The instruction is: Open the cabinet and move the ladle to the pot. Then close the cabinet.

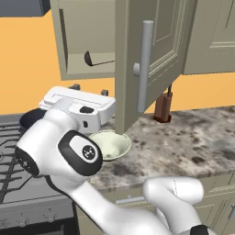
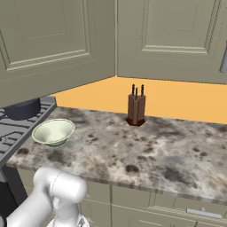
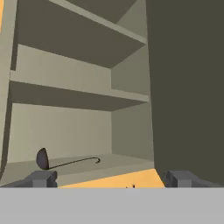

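The cabinet (image 1: 87, 41) stands open, its door (image 1: 151, 50) swung out toward me with the long grey bar handle (image 1: 144, 64) on its front. The dark ladle (image 1: 92, 59) lies on the lowest shelf, cup to the left; in the hand view the ladle (image 3: 42, 158) lies ahead at lower left, with the door's inner face (image 3: 188, 87) at the right. My gripper (image 1: 89, 89) points forward in front of the cabinet opening, open and holding nothing; its fingertips (image 3: 41, 178) stand wide apart. The dark pot (image 2: 24, 108) sits on the stove, partly hidden by my arm in the left base view.
A pale cream bowl (image 1: 112, 144) sits on the speckled counter (image 1: 183, 137) under the door's lower corner. A brown knife block (image 2: 136, 111) stands against the orange wall. The stove grates (image 1: 9, 151) lie to the left. Closed wall cabinets (image 2: 173, 40) hang to the right.
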